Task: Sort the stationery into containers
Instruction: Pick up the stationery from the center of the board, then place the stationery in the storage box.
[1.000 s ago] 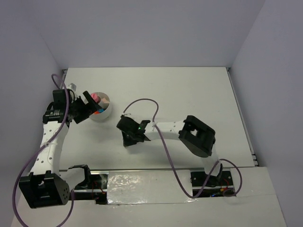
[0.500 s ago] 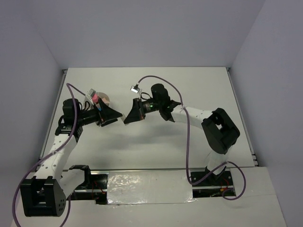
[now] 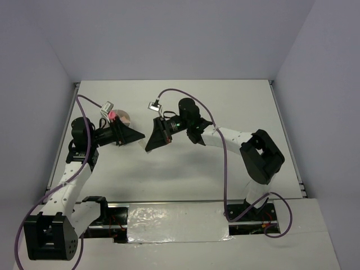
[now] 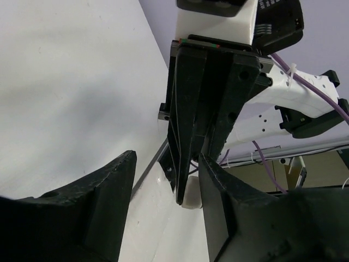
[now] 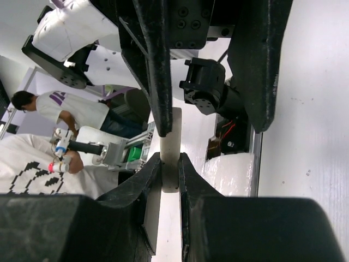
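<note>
Tip to tip above the left middle of the table, my left gripper (image 3: 142, 136) and right gripper (image 3: 148, 146) face each other. The right gripper (image 5: 169, 159) is shut on a pale block (image 5: 170, 136), one piece of the stationery. My left gripper (image 4: 167, 158) stands open around that block (image 4: 192, 197) and the right fingertips. One left finger (image 5: 155, 82) touches the block; the other (image 5: 256, 65) stays apart from it. The white bowl (image 3: 122, 118), the container, lies behind the left gripper with a pink piece (image 3: 112, 115) in it.
The white table (image 3: 236, 107) is walled at the back and both sides. Purple cables (image 3: 180, 93) loop off both wrists. The arm bases (image 3: 50, 239) sit at the near edge. Beyond the table, the right wrist view shows people (image 5: 60, 109).
The left gripper left the bowl and the right gripper rose from the table's middle; they now meet in mid-air. The left jaws have narrowed around the block held by the right.
</note>
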